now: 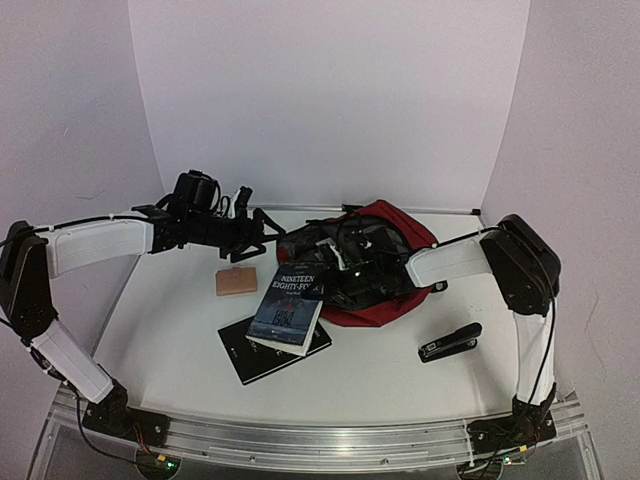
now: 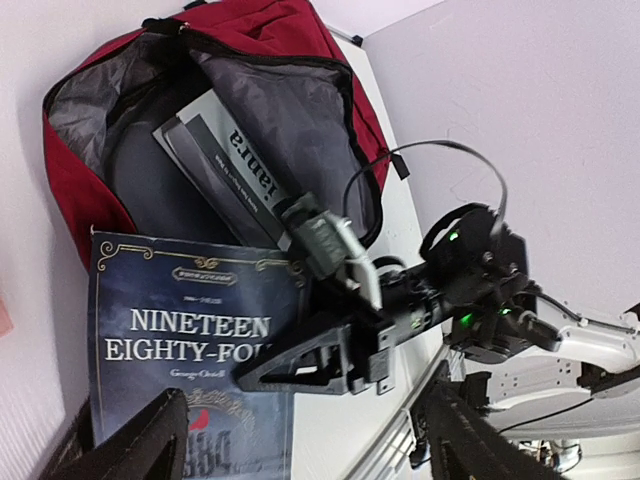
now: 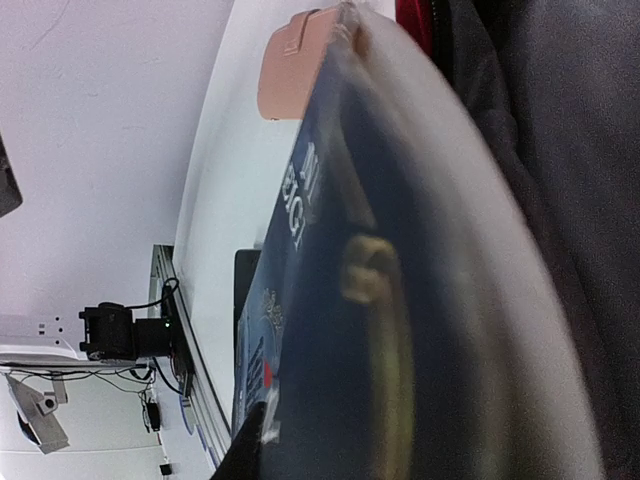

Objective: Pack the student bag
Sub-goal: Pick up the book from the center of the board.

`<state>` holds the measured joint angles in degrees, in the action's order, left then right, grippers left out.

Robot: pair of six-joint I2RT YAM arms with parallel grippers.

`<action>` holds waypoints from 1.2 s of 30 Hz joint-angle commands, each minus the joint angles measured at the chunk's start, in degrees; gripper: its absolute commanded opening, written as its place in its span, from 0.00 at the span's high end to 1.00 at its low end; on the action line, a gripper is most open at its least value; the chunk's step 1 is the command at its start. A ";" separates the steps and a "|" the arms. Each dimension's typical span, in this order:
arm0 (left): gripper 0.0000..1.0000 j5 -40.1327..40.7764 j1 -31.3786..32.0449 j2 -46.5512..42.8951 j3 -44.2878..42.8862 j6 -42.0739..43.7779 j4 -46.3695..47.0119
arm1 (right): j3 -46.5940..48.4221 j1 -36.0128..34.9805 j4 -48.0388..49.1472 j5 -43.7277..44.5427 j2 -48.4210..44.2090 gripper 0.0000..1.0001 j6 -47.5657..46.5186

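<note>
The student bag (image 1: 398, 222), a soft dark red fabric backpack with a black zipper and smooth grey lining, is lying at the back centre of the white table (image 1: 380, 385), its mouth gaping toward the near left. Inside, a flat grey-and-white printed booklet (image 2: 215, 150) is showing. It is carrying bold dark lettering that cannot be read with certainty.

The right gripper (image 2: 305, 235), black with silvery fingers, is reaching out at the bag's mouth. Its jaws are looking closed on the upper right corner of a dark blue paperback book (image 1: 288, 305). The glossy cover is reading "NINETEEN EIGHTY-FOUR" in pale capitals inside a thin gold border, with a smaller author line too fine to read. The paperback's lower end is resting on a thin matte black rectangular notebook (image 1: 250, 362).

The left gripper (image 1: 258, 238) is hovering above the table left of the bag, its dark fingers spread wide with nothing between them.

A small peach-coloured rectangular case (image 1: 237, 282) is lying just left of the paperback, and a black stapler (image 1: 450, 342) is sitting near the bag's front right.
</note>
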<state>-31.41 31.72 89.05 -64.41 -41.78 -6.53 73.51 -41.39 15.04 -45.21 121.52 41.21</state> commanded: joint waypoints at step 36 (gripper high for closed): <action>0.14 -16.65 17.79 0.09 -9.99 35.09 -27.49 | 15.97 -5.36 -75.42 -13.96 -25.29 1.00 -72.12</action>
<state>-45.00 48.24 88.61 -74.85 -8.17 -39.22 86.91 -45.82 -59.51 -55.54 100.31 -28.26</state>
